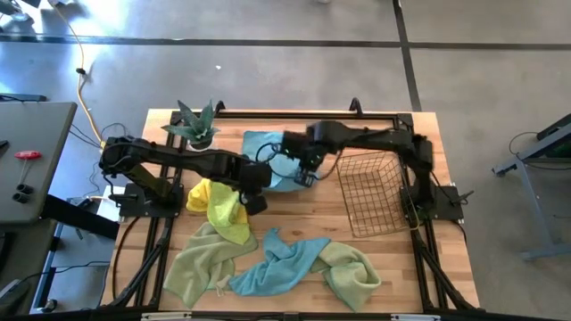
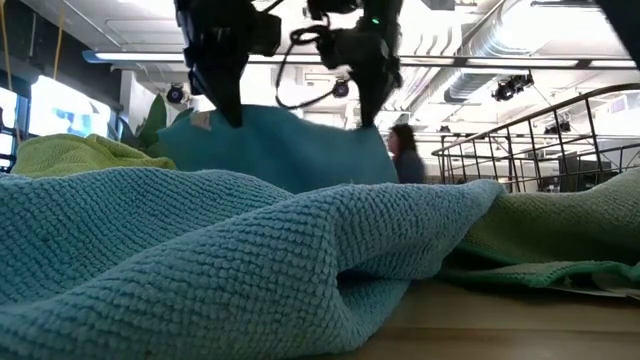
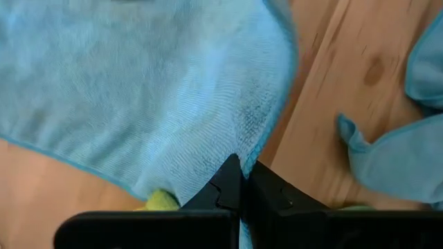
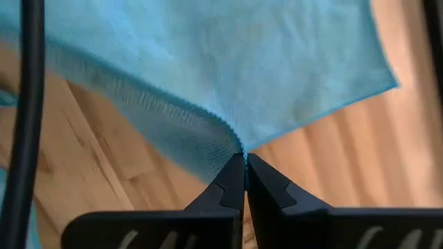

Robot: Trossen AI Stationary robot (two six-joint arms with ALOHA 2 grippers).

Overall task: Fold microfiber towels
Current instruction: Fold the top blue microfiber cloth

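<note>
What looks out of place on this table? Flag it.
The wire basket stands upright by the right arm. Three towels sit crumpled at the near edge. Both grippers, left and right, pinch a blue towel.

Light blue towel (image 1: pixel 268 147), yellow towel (image 1: pixel 219 203), pale green towel (image 1: pixel 198 263), probably copper basket (image 1: pixel 370 192).

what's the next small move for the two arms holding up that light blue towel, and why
Probably carry the pinched edge across and lay it over the opposite side to make the first fold. The left gripper and right gripper are each shut on an edge of the light blue towel, which hangs lifted between them in the low view, sagging and clear of the other towels.
</note>
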